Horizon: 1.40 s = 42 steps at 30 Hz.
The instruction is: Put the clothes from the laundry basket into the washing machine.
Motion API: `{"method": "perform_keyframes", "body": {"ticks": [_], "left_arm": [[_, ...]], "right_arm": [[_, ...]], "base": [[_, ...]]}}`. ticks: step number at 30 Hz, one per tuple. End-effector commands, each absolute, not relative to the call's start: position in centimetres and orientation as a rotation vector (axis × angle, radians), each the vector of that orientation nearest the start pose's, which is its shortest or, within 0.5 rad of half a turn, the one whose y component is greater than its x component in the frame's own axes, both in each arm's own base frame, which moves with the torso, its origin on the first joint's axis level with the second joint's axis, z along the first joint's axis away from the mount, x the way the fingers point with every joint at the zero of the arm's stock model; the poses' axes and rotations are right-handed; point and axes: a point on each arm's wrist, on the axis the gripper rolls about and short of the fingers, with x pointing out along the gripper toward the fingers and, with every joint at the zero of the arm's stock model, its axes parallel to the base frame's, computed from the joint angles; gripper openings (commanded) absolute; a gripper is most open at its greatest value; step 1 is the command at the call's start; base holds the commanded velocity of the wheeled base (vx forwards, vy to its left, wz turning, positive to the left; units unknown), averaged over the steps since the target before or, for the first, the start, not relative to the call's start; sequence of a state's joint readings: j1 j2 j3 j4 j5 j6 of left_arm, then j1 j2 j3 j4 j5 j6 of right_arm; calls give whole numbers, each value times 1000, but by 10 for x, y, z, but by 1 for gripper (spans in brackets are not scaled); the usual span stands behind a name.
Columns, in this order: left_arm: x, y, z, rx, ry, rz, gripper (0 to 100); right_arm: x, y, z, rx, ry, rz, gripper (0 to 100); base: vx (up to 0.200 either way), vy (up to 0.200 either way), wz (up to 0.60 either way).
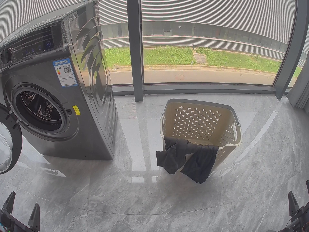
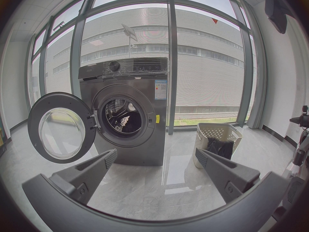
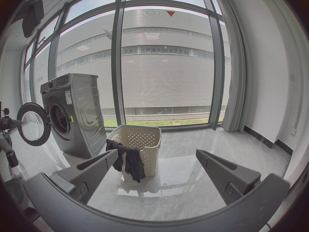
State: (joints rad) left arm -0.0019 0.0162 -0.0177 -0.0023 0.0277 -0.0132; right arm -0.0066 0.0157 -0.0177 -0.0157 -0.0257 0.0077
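Observation:
A cream laundry basket (image 1: pixel 206 116) (image 2: pixel 222 132) (image 3: pixel 141 137) stands on the floor by the window, right of the machine. Dark clothes (image 1: pixel 188 157) (image 2: pixel 220 147) (image 3: pixel 128 158) hang over its near rim. The grey washing machine (image 1: pixel 90 81) (image 2: pixel 128 113) (image 3: pixel 80 110) stands at the left with its round door (image 1: pixel 8 139) (image 2: pixel 61 128) (image 3: pixel 33 124) swung open; something dark lies in the drum (image 2: pixel 124 118). My left gripper (image 1: pixel 22 208) (image 2: pixel 154 157) is low at the near left, open and holding nothing. My right gripper (image 3: pixel 156 157) is low at the near right, open and likewise holding nothing.
Grey marble floor (image 1: pixel 145 184) stretches between me and the basket. Full-height windows (image 1: pixel 209 33) with a grey post (image 1: pixel 134 42) run behind. A curtain (image 3: pixel 233 81) hangs at the right, beside a white wall.

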Motion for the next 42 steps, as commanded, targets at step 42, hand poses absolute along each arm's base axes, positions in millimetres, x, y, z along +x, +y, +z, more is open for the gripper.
{"method": "perform_keyframes", "body": {"ticks": [42], "left_arm": [[-23,1,76,-29,-5,26,100]], "right_arm": [[-23,0,77,6,-15,-32,100]], "base": [[33,-71,0]]}}
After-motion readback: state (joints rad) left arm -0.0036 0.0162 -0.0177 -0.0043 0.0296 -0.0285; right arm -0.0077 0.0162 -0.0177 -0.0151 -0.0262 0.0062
